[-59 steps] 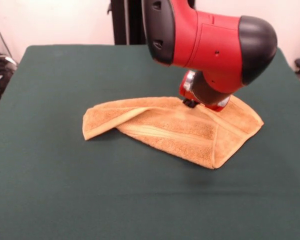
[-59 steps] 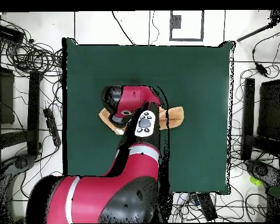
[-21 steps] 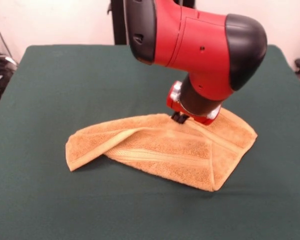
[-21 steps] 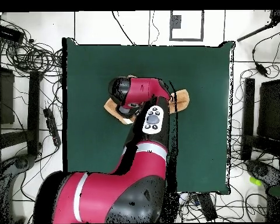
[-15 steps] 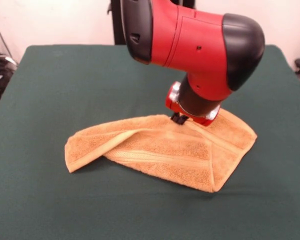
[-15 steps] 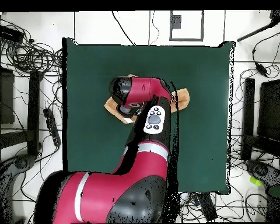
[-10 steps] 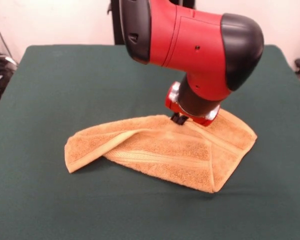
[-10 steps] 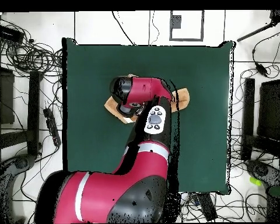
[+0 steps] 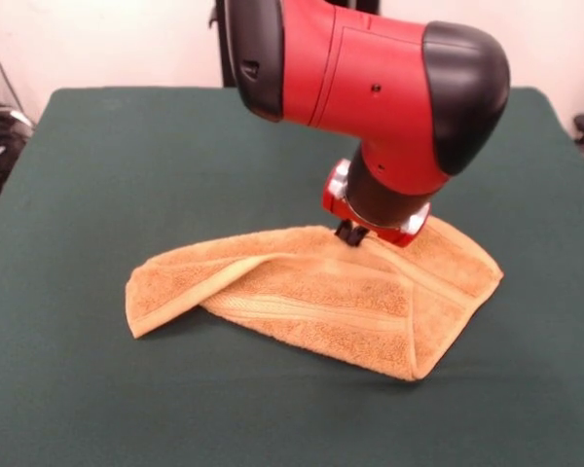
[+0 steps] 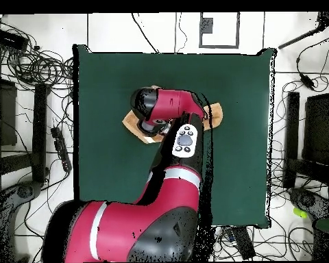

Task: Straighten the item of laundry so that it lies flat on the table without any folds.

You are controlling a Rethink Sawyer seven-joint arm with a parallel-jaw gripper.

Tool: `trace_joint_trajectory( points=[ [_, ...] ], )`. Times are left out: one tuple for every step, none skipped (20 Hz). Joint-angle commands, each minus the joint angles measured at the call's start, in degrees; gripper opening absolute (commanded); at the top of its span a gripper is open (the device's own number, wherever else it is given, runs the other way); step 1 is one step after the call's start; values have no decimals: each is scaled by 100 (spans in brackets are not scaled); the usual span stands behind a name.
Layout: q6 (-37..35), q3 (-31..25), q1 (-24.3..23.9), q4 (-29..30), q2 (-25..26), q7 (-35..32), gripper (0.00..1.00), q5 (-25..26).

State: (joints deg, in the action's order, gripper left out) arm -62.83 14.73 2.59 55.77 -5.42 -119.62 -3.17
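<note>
On the table, the gripper touches the folded towel.

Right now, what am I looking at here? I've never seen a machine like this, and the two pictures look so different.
It is one robot arm, red and black, working at a table covered in dark green cloth. One picture is taken from across the table; the other looks straight down from above, where the arm hides much of the towel. On the table lies an orange-tan towel, folded over itself rather than flat. The arm's hand is down at the towel's far edge; it grips the cloth. Cables clutter the floor around the table.
</note>
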Motion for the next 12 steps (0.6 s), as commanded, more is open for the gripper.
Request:
trace_joint_trajectory(
  points=[
    [469,-199,175,-46,-81,-1478,0,-226],
    [433,-173,197,-80,-85,-1497,0,-216],
    [401,-157,216,-111,-81,-1511,0,-207],
    [350,-154,220,-143,-66,-1505,0,-211],
    [329,-151,229,-151,-65,-1505,0,-215],
    [297,-147,221,-196,-36,-1507,0,-220],
    [260,-139,222,-226,-21,-1522,0,-234],
    [207,-142,208,-252,-4,-1511,0,-251],
    [143,-157,183,-282,7,-1497,0,-276],
    [88,-176,151,-304,14,-1461,0,-299],
    [55,-195,119,-305,9,-1441,0,-323],
    [25,-215,88,-309,3,-1415,0,-343]
  ],
)
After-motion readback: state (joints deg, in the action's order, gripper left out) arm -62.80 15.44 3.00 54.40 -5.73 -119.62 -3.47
